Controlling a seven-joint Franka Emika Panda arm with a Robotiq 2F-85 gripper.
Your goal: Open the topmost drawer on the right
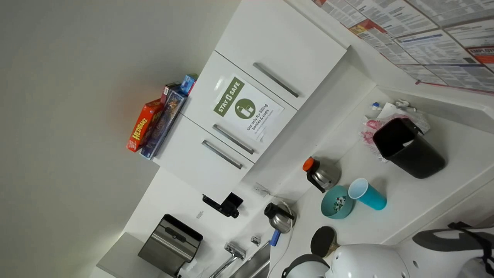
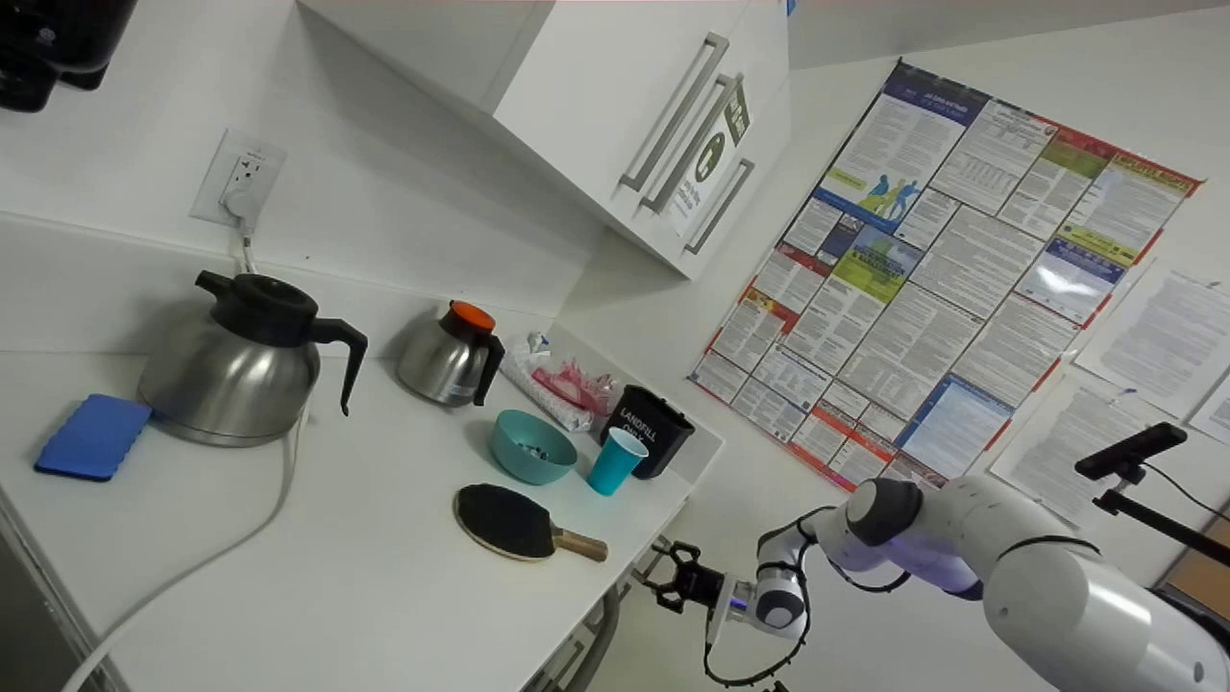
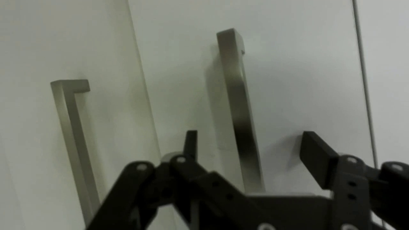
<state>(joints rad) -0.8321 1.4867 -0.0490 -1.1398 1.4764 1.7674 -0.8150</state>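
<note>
In the wrist view a white drawer front carries a straight metal handle. My gripper is open, with one black finger on each side of this handle and gaps between fingers and handle. The handle's lower end is hidden behind the gripper. A seam runs along each side of this front, and the front looks shut. A second metal handle sits on the panel to the left. In an exterior view my gripper is just past the counter's edge, at the drawer fronts below. The gripper is out of view in the other exterior frame.
On the white counter stand a teal bowl, blue cup, black bin, paddle and metal jugs. The counter's edge lies close to the gripper. Wall cabinets hang above.
</note>
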